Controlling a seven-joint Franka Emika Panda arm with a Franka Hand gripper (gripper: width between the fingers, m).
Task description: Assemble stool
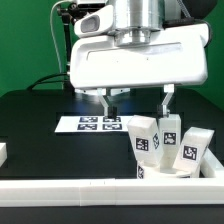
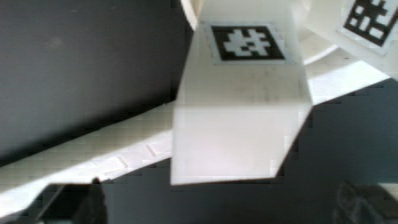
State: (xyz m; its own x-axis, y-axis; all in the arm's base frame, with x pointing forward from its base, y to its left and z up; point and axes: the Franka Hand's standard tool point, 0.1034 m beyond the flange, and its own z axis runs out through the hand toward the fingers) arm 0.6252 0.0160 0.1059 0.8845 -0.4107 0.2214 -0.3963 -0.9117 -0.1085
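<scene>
Nearest the exterior camera runs the white rail (image 1: 100, 190) along the desk (image 1: 40, 120) edge. Just behind it, at the exterior view's right, the legs (image 1: 192, 150) stand bunched together, tags facing out. I cannot make out the seat for certain. The claw (image 1: 138, 108) hangs above them with its fingers wide apart, holding nothing. The marker board (image 1: 100, 122) lies behind. In the wrist view one leg (image 2: 240, 120) fills the frame below the claw. These blocks look like stiff, light plastic with smooth faces that may slip. Taking one across its two flat sides near mid-length, square on, looks best.
</scene>
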